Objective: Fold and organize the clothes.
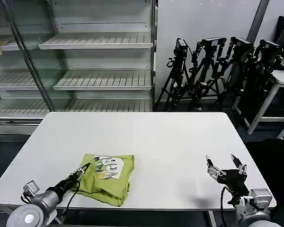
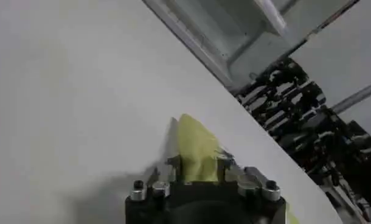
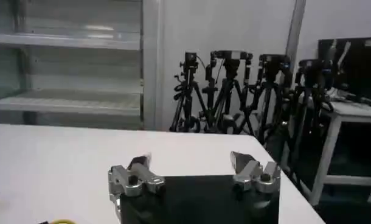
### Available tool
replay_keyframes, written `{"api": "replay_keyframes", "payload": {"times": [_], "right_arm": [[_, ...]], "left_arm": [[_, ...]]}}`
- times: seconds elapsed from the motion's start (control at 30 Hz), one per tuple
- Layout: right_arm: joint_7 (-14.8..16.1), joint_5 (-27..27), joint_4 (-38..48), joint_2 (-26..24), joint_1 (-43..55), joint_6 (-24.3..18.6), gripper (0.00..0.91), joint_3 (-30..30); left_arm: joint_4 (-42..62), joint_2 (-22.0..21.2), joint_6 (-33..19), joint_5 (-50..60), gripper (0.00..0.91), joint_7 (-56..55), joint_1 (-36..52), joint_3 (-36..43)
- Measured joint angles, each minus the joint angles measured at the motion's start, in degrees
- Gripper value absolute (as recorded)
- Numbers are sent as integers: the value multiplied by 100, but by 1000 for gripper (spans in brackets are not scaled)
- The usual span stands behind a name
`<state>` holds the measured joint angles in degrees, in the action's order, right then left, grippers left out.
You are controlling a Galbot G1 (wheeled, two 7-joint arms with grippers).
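Observation:
The lime yellow-green T-shirt lies folded into a small bundle near the front left of the white table, its white and dark print facing up. My left gripper is at the bundle's left edge, shut on the cloth. In the left wrist view a peak of yellow fabric stands up between the fingers of my left gripper. My right gripper hovers over the front right of the table, open and holding nothing. It is far from the shirt, and the right wrist view shows the right gripper above bare tabletop.
A glass-fronted shelf unit stands behind the table on the left. Several black camera tripods cluster behind on the right, beside another white table. The tabletop's middle and back are bare.

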<state>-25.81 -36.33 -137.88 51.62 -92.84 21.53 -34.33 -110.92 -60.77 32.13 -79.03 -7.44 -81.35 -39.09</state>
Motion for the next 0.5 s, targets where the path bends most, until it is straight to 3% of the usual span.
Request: {"api": "replay_keyframes", "payload": {"times": [0.5], "right_arm": [[-38, -21, 16, -25, 85, 20, 907, 39]], "left_arm": [[11, -94, 12, -269, 40, -11, 1, -115]]}}
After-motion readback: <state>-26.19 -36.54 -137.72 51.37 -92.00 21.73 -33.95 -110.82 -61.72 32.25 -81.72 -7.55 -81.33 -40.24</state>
